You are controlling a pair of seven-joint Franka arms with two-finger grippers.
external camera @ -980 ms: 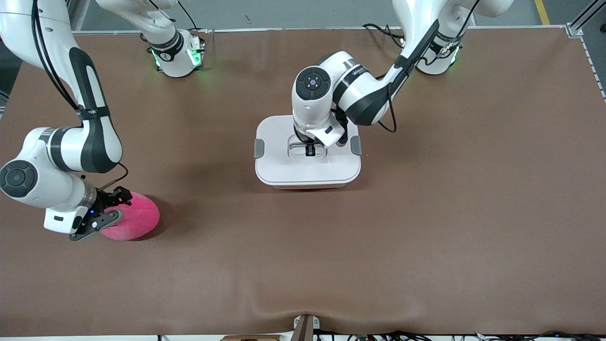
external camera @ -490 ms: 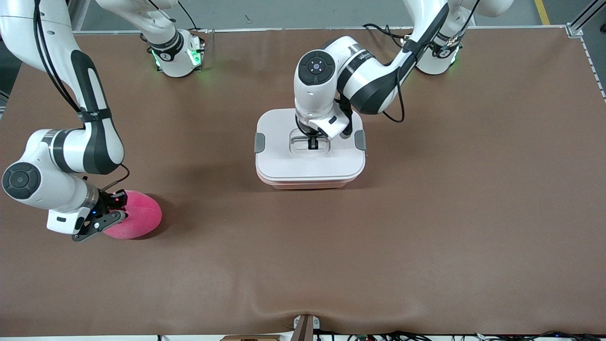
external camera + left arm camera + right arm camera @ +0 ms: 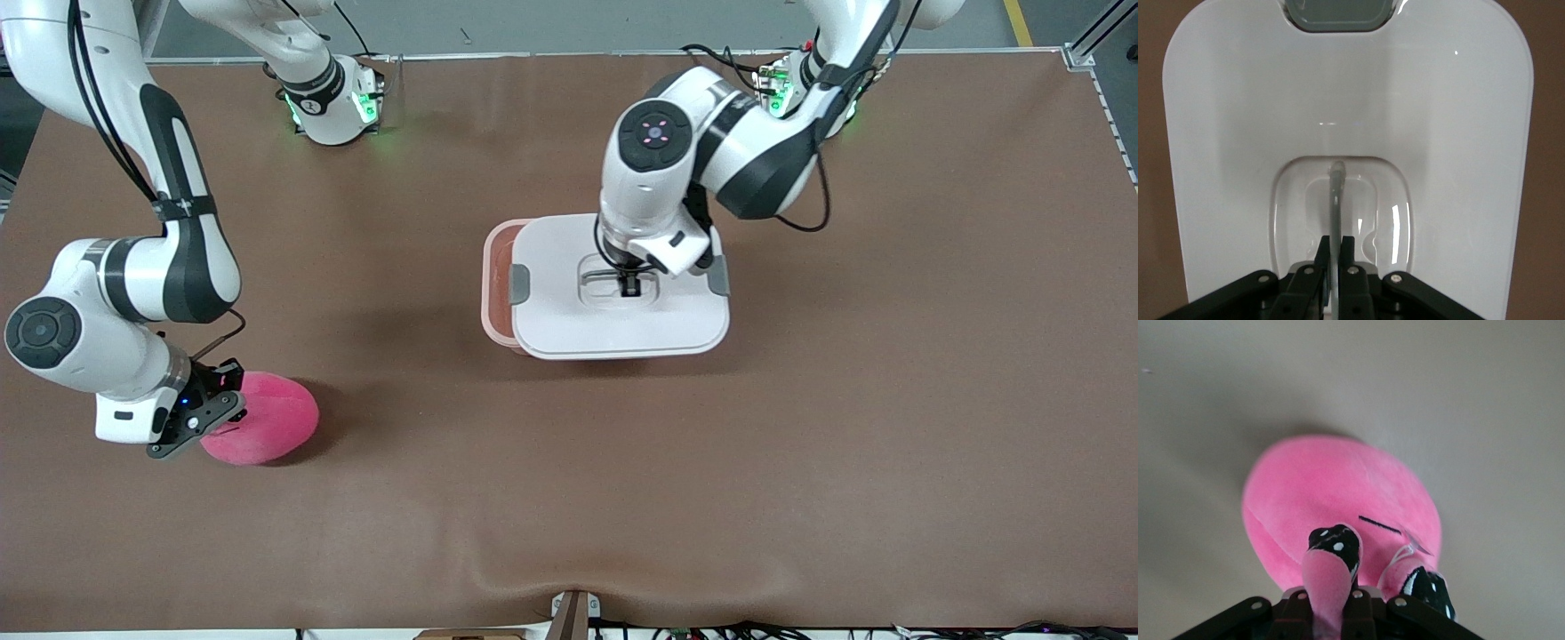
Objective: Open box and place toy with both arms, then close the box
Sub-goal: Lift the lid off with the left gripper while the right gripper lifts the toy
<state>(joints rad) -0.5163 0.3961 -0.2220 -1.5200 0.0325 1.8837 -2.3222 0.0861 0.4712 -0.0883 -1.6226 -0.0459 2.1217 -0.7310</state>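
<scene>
Brown mat (image 3: 800, 462) covers table; grey floor (image 3: 551, 22) along top, yellow floor line (image 3: 1019, 20) at corner.

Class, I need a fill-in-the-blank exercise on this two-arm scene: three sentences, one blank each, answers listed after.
1. The left end effector is shut on the recessed centre ____ of the white plastic lid.
2. The lid is shifted toward the ____ arm's end, uncovering part of the pale pink translucent box base.
3. The right end effector is shut on the bright ____ rounded plush toy.

Answers: handle; left; pink
</scene>
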